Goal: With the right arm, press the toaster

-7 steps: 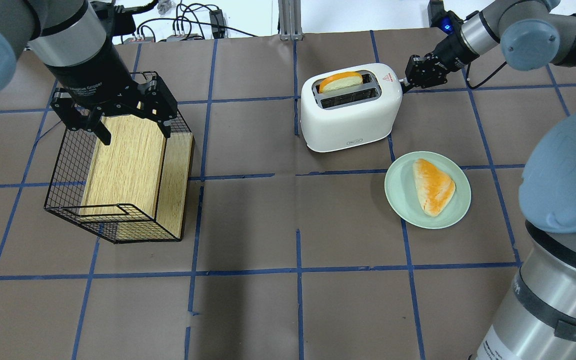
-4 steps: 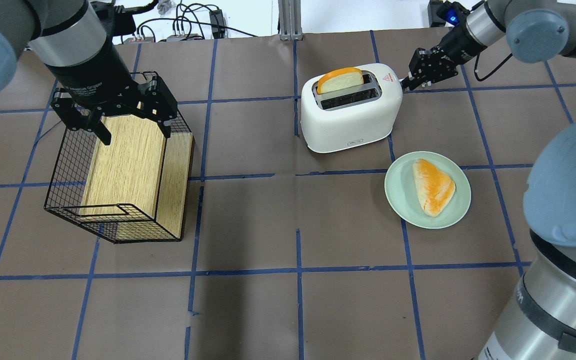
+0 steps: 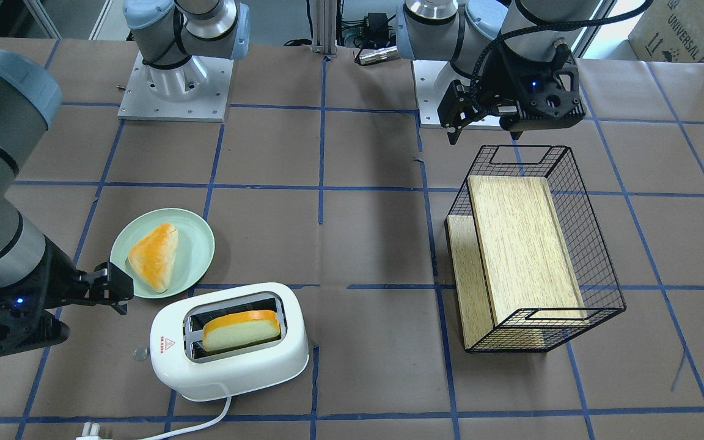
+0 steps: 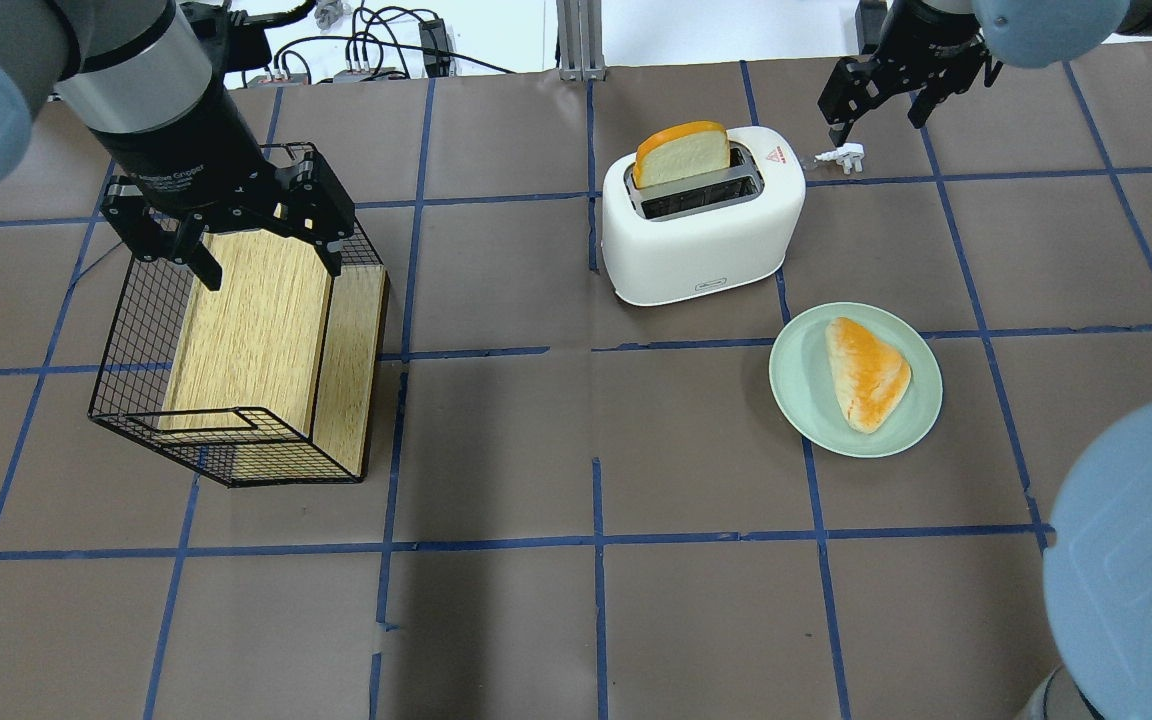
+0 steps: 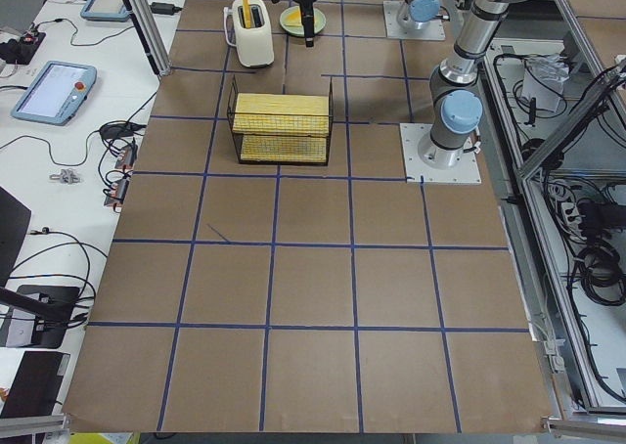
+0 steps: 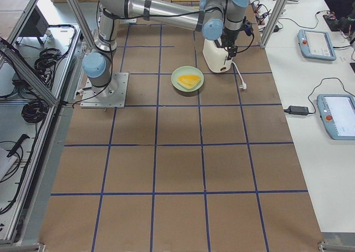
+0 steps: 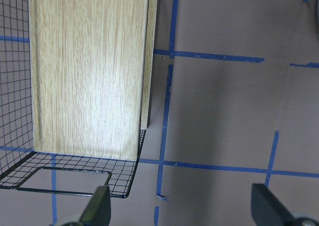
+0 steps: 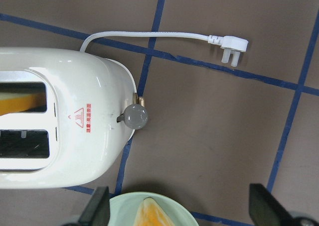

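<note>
The white toaster [image 4: 701, 230] stands at the far middle of the table, with a bread slice [image 4: 681, 152] standing high out of its far slot. It also shows in the front view [image 3: 230, 360] and the right wrist view [image 8: 65, 116], where its clear lever knob [image 8: 135, 117] sticks out at the end by the red triangle sticker. My right gripper [image 4: 876, 110] is open and empty. It hangs above the table beyond the lever end and touches nothing, also in the front view [image 3: 110, 287]. My left gripper [image 4: 271, 265] is open and empty above the wire basket.
The toaster's white cord ends in a plug [image 4: 841, 155] on the table below the right gripper. A pale green plate [image 4: 796, 400] with a pastry [image 4: 866, 370] lies just in front of the toaster. A black wire basket [image 4: 236, 440] with wooden boards stands at the left.
My right gripper has lifted up and away from the toaster's lever end. The bread slice has risen higher out of its slot. The left arm has not moved.
</note>
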Available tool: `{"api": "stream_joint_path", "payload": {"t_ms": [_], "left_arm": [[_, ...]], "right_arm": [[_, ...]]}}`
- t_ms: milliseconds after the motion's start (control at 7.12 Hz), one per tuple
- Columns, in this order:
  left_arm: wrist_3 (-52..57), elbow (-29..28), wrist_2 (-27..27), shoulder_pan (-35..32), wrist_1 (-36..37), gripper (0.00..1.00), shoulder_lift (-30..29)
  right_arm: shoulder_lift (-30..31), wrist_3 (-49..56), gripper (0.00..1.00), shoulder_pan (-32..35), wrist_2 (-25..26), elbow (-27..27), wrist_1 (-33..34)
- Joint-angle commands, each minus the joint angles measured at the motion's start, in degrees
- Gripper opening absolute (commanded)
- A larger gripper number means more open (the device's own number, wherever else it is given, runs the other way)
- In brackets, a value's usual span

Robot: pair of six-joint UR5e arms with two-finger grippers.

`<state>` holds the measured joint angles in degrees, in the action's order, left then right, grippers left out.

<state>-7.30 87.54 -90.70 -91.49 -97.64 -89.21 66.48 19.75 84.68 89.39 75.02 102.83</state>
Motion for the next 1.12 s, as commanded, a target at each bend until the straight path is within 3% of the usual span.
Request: {"api": "stream_joint_path", "payload": {"t_ms": [0,281,421,702,982], "left_arm": [[0.0,0.0,0.0,0.0,0.08,1.0,0.0],[0.0,0.0,0.0,0.0,-0.01,1.0,0.0],[0.0,0.0,0.0,0.0,-0.01,1.0,0.0],[0.0,0.0,0.0,0.0,-0.01,1.0,0.0],[0.0,0.0,0.0,0.0,-0.01,1.0,0.0]], "right_arm": [[8.26,-0.41,1.0,1.0,-0.53,1.25,-2.08],[18.29,-4.26,1.0,1.1,-0.62,2.23,-16.79],[19.64,-6.37,1.0,1.1,-0.71,2.41,-20.44],[22.53,-6.83,1.0,1.01,-0.97,7.82,-18.73],[27.63,-6.74,1.0,1.01,-0.01,16.7,-11.63]]}}
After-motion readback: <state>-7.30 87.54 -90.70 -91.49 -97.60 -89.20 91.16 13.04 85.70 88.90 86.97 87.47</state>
